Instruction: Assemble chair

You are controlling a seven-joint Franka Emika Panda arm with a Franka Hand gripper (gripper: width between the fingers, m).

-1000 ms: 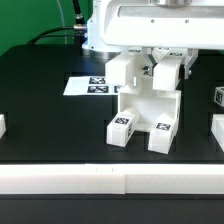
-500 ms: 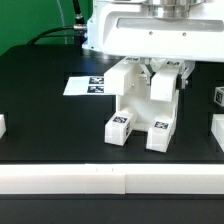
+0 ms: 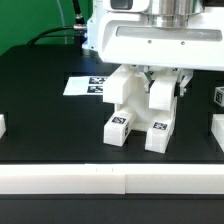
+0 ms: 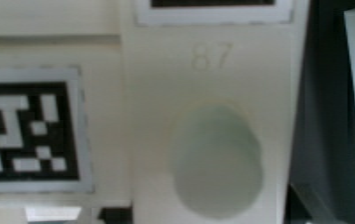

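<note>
The chair [image 3: 140, 105] stands mid-table as one chunky white assembly. Its two front legs carry tags [image 3: 120, 127]. My gripper [image 3: 165, 80] hangs under the big white hand, directly over the chair's upper part on the exterior view's right. Its dark fingers [image 3: 147, 74] stand on either side of that upright with no room left, so the jaws are closed on it. The wrist view is filled by the chair's white face [image 4: 209, 120] at very close range, with a tag [image 4: 23, 135] and a shallow oval recess. Parts of the fingertips show at the bottom edge there.
The marker board [image 3: 85, 85] lies behind the chair toward the exterior view's left. Loose white chair parts sit at the left edge [image 3: 2, 125] and the right edge [image 3: 217, 97]. A low white wall [image 3: 110, 180] runs along the front of the table.
The hand has come down over the chair's top, hiding its upper end. The chair's legs have shifted slightly toward the exterior view's left.
</note>
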